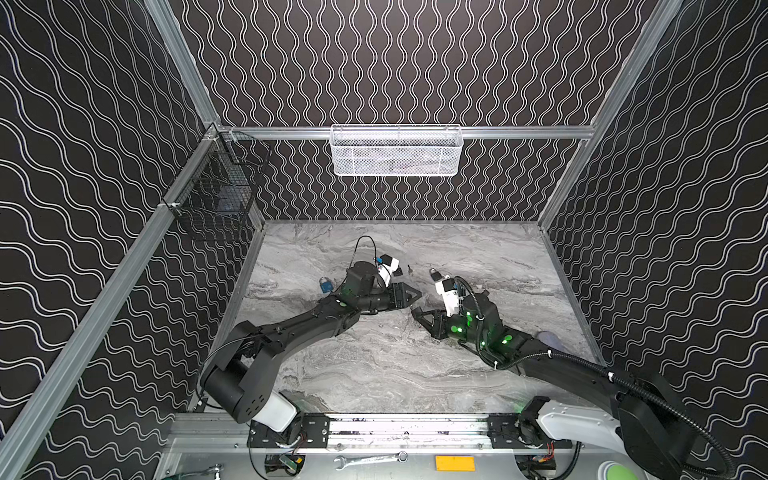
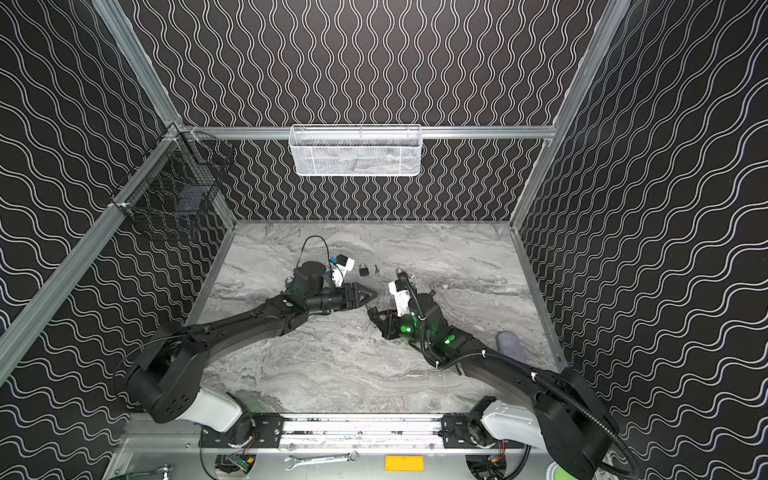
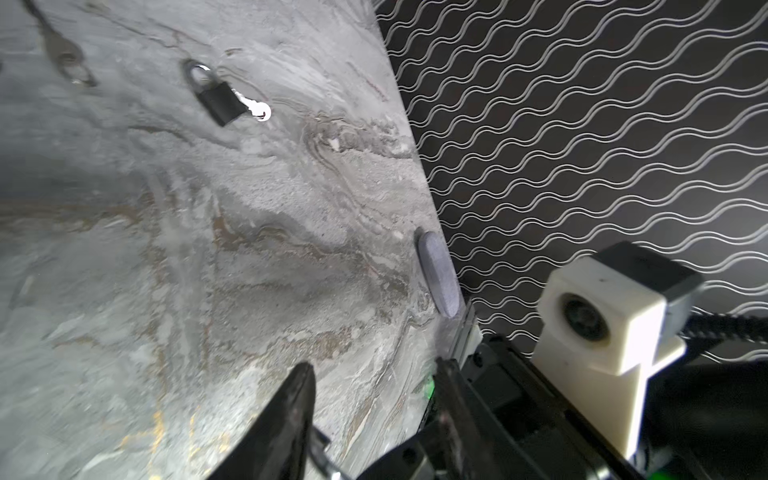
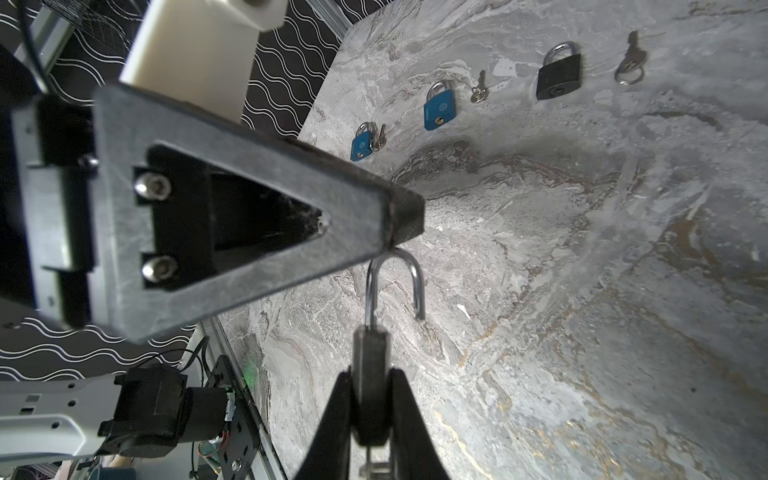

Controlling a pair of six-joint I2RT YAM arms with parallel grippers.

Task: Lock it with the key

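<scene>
One padlock (image 4: 371,349), its shackle (image 4: 418,291) sprung open, is pinched at the body between the right gripper's (image 4: 371,374) fingers above the marble table (image 4: 582,291). The left gripper's (image 3: 376,368) fingers are held spread, just beside the shackle's top.

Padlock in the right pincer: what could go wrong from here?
1. The right pincer holds the padlock by its body alone; a push from the left pincer, close against the open shackle, may twist it.
2. The shackle's free leg stands beside the body, not over its hole; pressing could jam it.
</scene>
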